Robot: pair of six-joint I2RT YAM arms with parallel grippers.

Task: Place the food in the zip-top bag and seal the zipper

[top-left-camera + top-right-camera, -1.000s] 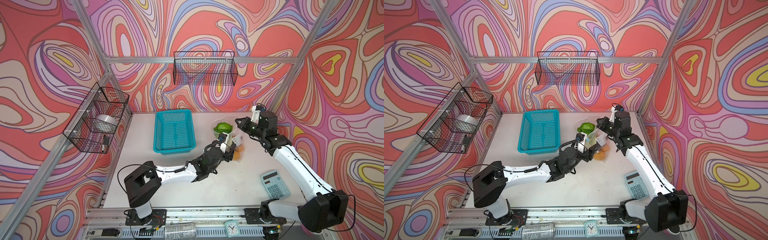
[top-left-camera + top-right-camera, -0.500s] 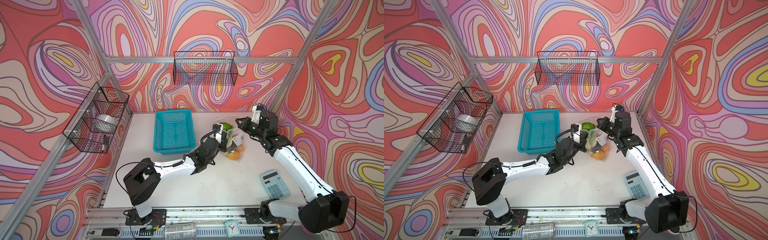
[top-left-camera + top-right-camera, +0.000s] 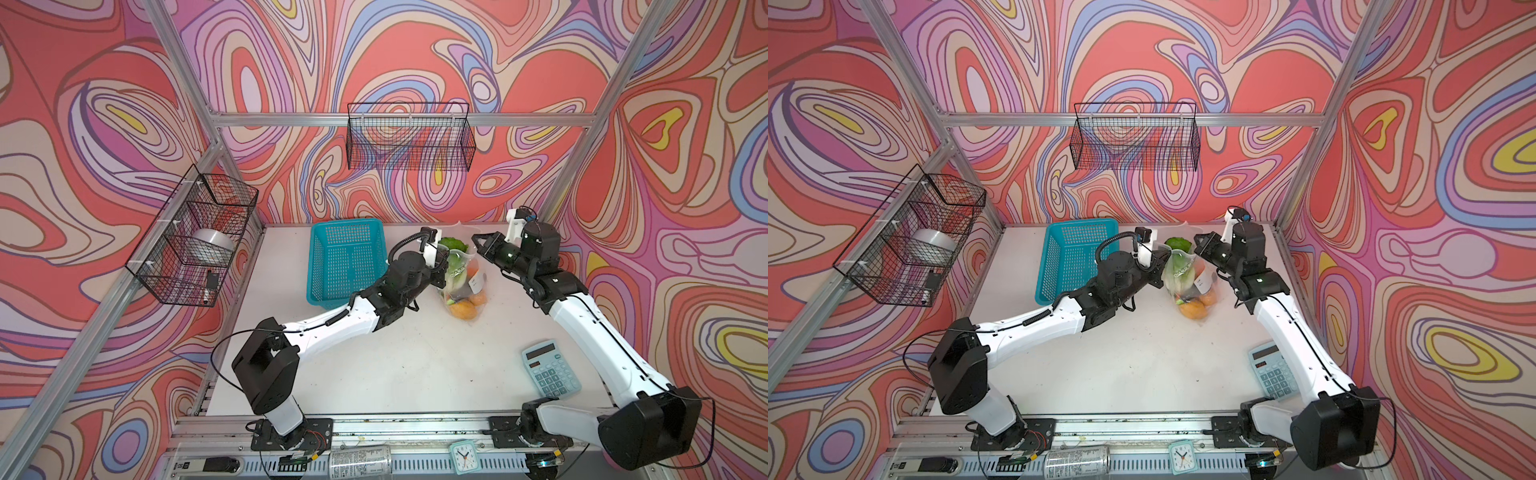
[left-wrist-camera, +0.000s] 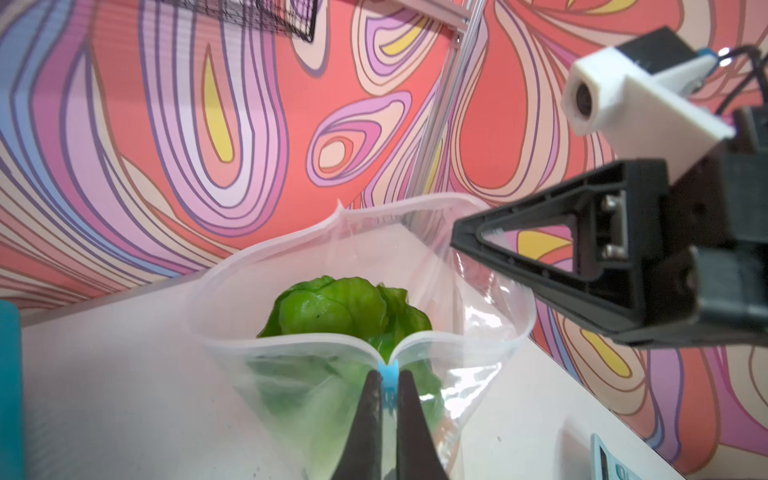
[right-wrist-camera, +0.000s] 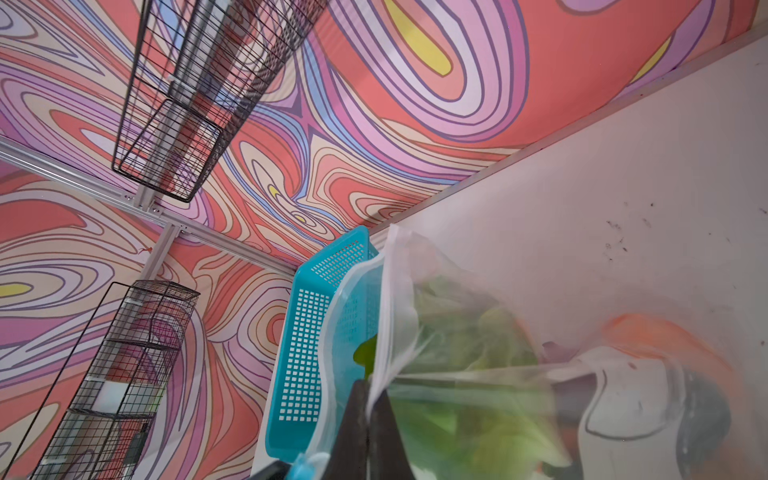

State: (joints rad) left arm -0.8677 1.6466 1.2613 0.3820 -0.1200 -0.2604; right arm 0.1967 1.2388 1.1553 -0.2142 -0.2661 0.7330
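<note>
Top views: the food (image 3: 463,309) all looks to be inside the bag (image 3: 471,286), which is propped upright at the back of the table (image 3: 415,365). The basket (image 3: 347,224) beside it looks empty, so I'd say loading is done and only sealing is left. Left wrist view: the left claw (image 4: 390,388) is pinched on the blue slider (image 4: 390,374) at one end of a wide-gaping mouth over the cabbage (image 4: 345,307), the whole zipper run is ahead, and the far rim is near the back wall. Right wrist view: the right claw (image 5: 368,409) is clamped on the bag's rim and holds it up; it's tight on the basket side, with open table on the other.
</note>
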